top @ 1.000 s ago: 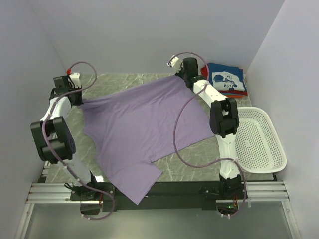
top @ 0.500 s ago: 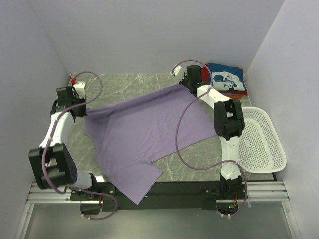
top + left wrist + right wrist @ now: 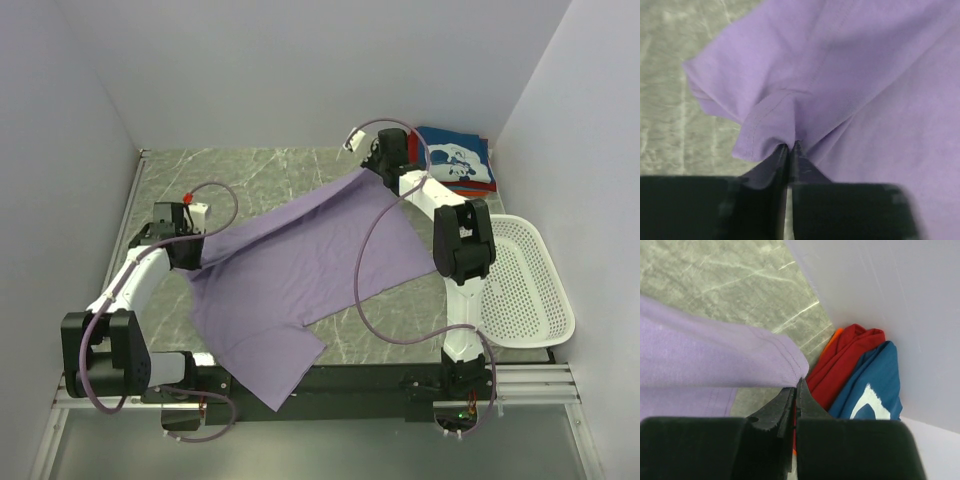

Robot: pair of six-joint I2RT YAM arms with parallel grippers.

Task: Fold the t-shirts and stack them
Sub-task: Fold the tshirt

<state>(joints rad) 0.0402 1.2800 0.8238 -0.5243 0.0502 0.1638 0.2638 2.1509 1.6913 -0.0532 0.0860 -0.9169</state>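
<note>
A lavender-purple t-shirt (image 3: 290, 260) is stretched over the table, its lower part hanging off the near edge. My left gripper (image 3: 190, 252) is shut on its left corner; the left wrist view shows the jaws pinching a fold of purple cloth (image 3: 785, 120). My right gripper (image 3: 372, 172) is shut on the shirt's far right corner, pinching the hem (image 3: 785, 365). A folded stack with the navy blue printed t-shirt (image 3: 455, 160) on top lies at the far right corner. In the right wrist view the navy (image 3: 870, 385), red (image 3: 840, 360) and orange (image 3: 832, 340) shirts show just behind the jaws.
A white perforated basket (image 3: 515, 285) stands at the right edge of the table. Grey walls close in the left, back and right. The marble tabletop (image 3: 250, 175) shows behind the shirt.
My left gripper has pulled its corner of the purple shirt toward the near side and to the right. My right gripper has shifted slightly right near the stack. The shirt's far edge now runs diagonally.
</note>
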